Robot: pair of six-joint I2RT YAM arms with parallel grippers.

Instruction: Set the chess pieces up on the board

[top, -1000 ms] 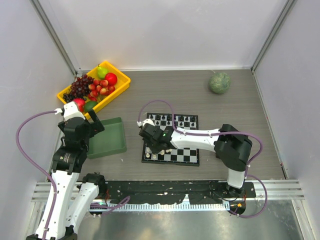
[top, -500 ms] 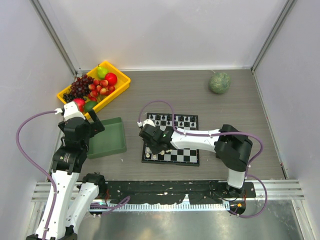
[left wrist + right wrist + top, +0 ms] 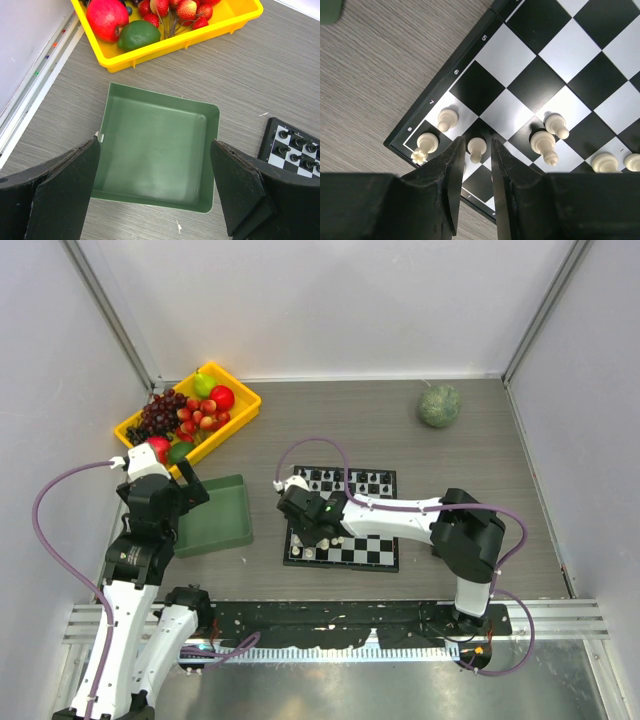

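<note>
The board lies at the table's middle. Black chess pieces line its far rows and cream-white ones stand at its near edge. In the right wrist view my right gripper is open a little around a white pawn standing on a dark square of the board near its corner, with a thin gap on each side. A rook and another pawn stand to its left. My left gripper hangs wide open above the green tray, holding nothing.
A yellow bin of fruit sits at the back left, beside the green tray. A green round object lies at the back right. More white pieces stand right of my right fingers. White walls close in the table.
My right gripper's jaws have parted slightly from the white pawn, which now stands free on its square. The left arm has not moved.
</note>
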